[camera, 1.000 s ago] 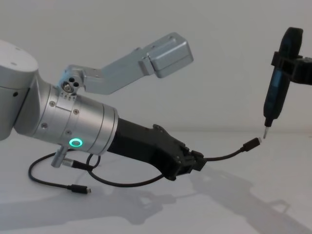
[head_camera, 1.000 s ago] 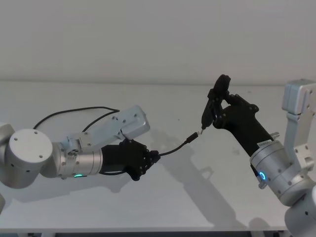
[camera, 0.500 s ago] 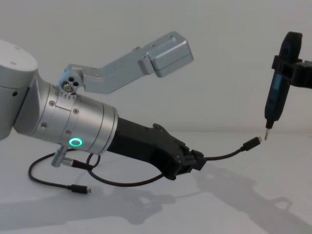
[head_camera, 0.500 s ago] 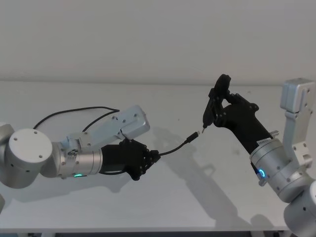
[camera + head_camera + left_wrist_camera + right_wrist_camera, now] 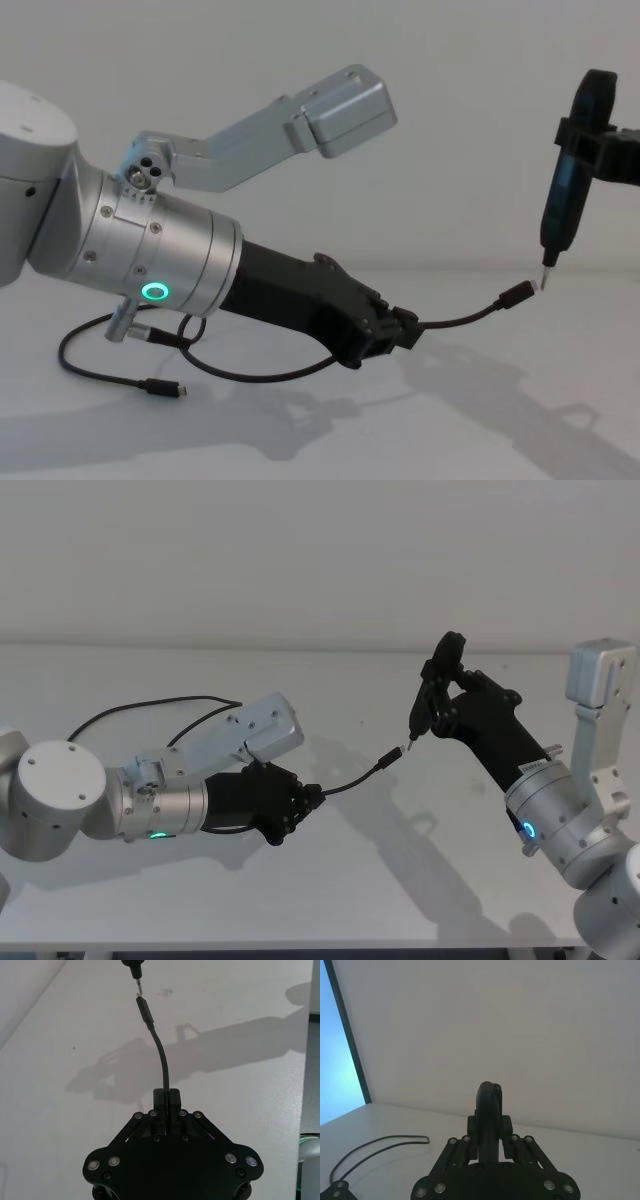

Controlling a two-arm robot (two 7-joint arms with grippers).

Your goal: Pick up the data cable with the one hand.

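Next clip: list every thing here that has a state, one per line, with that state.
data cable: held near one end, that plug lifted off the table, the rest trailing on it.
left pincer: shut on the data cable.
right pincer: shut on the pen-shaped tool.
pen-shaped tool: upright, metal tip at the raised plug.
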